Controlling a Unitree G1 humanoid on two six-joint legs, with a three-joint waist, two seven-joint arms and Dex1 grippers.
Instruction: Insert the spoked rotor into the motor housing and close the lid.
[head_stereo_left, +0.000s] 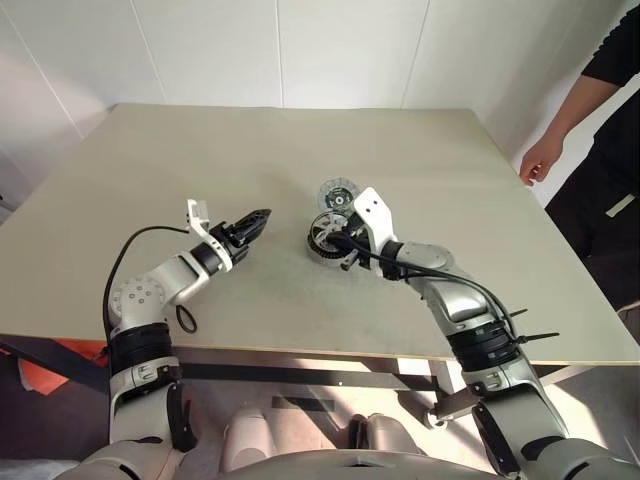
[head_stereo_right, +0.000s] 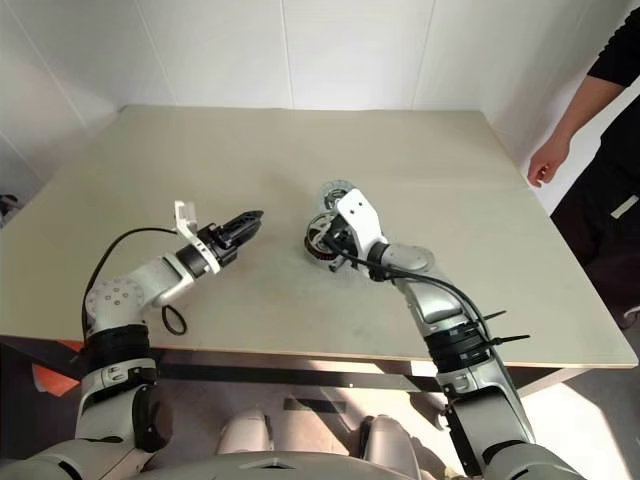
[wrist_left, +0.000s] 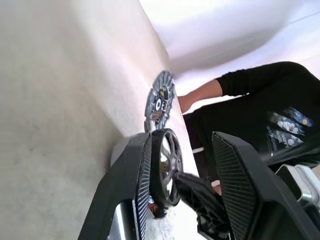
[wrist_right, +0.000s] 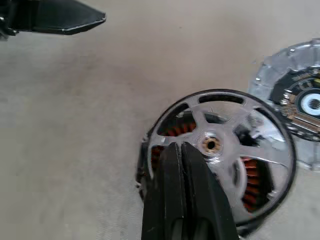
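Right gripper (wrist_right: 181, 150): jaws pressed together, empty, tips over the spoked rotor (wrist_right: 220, 150), which sits in the motor housing (head_stereo_left: 322, 240) on the table (head_stereo_left: 300, 160). Lid (head_stereo_left: 336, 195) lies flat just beyond the housing. Left gripper (head_stereo_left: 258, 219): jaws partly spread, empty, held above the table well apart from the housing.

Shiny metal spoked rotor (wrist_right: 220, 150) over copper windings; ribbed grey metal lid (wrist_right: 295, 117); matt table (head_stereo_left: 300, 160).

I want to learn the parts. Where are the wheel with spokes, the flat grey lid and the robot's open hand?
spoked rotor (wrist_right: 220, 145), right wrist view, hub.
lid (head_stereo_left: 335, 195), left eye view, centre.
left gripper (head_stereo_left: 262, 217), left eye view, between fingertips.
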